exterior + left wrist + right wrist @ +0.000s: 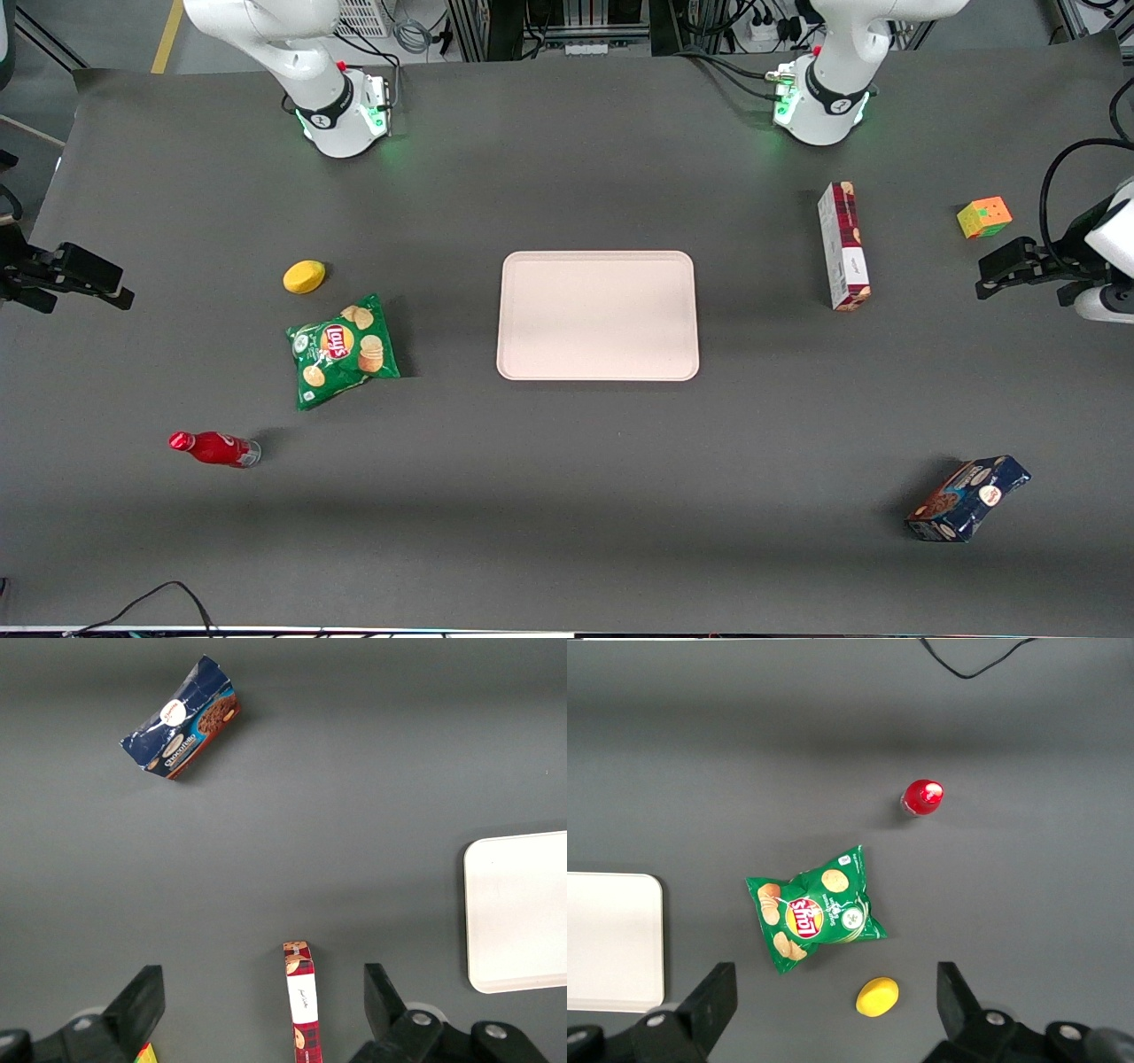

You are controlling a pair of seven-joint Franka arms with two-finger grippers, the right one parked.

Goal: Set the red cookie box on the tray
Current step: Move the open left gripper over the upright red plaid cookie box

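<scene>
The red cookie box (842,245) lies on its narrow side on the table, between the tray and the working arm's end, its white panel facing the tray. The pale pink tray (598,315) sits empty at the table's middle. My left gripper (997,266) hangs well above the table, at the working arm's end, apart from the box. In the left wrist view the gripper (261,1001) is open wide and empty, with the red cookie box (301,1005) far below between the fingers and the tray (523,912) off to one side.
A dark blue cookie box (967,499) lies nearer the front camera than the red box, also seen in the left wrist view (182,719). A colour cube (984,217) sits beside the gripper. A lemon (304,276), chips bag (343,350) and red bottle (215,448) lie toward the parked arm's end.
</scene>
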